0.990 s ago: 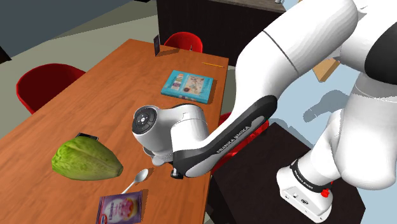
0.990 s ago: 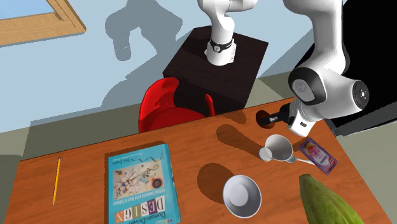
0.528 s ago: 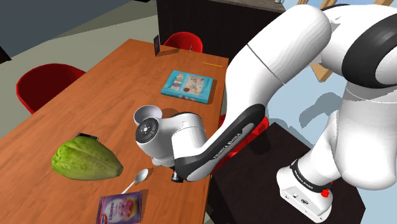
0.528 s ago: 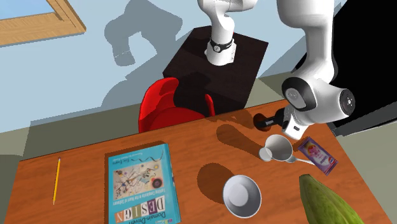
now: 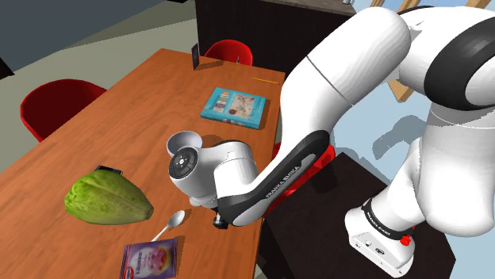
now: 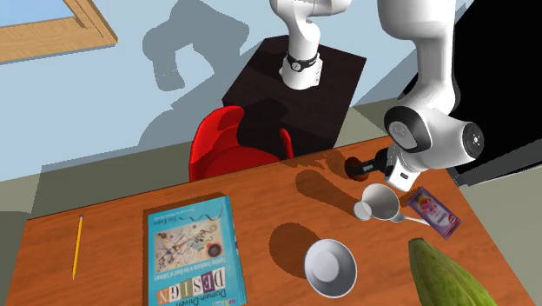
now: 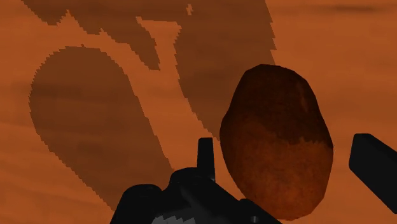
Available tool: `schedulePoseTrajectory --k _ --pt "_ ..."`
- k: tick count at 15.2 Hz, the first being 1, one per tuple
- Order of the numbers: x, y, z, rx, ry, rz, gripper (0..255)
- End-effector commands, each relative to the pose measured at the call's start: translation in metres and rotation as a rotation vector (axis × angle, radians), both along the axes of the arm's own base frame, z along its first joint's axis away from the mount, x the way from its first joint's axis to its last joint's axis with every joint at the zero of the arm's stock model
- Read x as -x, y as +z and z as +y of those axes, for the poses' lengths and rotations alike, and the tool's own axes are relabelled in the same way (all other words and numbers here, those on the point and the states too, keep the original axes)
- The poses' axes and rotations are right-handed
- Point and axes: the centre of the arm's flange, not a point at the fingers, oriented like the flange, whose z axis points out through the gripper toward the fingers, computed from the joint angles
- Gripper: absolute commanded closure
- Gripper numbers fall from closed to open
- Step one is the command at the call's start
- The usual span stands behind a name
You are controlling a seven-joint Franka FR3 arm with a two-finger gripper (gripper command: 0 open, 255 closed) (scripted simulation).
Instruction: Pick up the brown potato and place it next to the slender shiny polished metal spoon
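Observation:
A brown potato (image 7: 277, 146) lies on the wooden table (image 5: 159, 87), between the fingers of my open gripper (image 7: 286, 151). Both black fingers stand a little off its sides, and neither touches it. From the second exterior view the potato (image 6: 355, 163) is a dark lump near the table's far edge, with the gripper (image 6: 369, 162) low around it. The metal spoon (image 6: 380, 203) lies just nearer the camera there, its handle pointing toward a purple packet (image 6: 432, 211). In the shoulder view the spoon (image 5: 169, 224) lies beside the arm's wrist, which hides the hand.
A green leafy vegetable (image 5: 107, 200) and the purple packet (image 5: 149, 259) lie close to the spoon. A white bowl (image 6: 330, 265), a blue book (image 6: 191, 248) and a pencil (image 6: 77, 244) sit further along the table. A red chair (image 6: 230, 143) stands by the dark stand (image 6: 295, 96).
Over the last second the hand came down and shifted slightly toward the second exterior view's left, carrying the potato with it. Since half a second ago it has barely moved.

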Motion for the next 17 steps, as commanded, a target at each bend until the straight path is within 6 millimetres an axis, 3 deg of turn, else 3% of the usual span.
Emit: schedulePoseTrajectory --k 1,5,9,17 --pt "0.000 0.000 0.000 0.000 0.000 0.000 0" --pt "0.000 0.000 0.000 0.000 0.000 0.000 0" --pt "-0.005 0.047 0.016 0.000 0.000 0.000 0" --pt "-0.005 0.047 0.016 0.000 0.000 0.000 0"
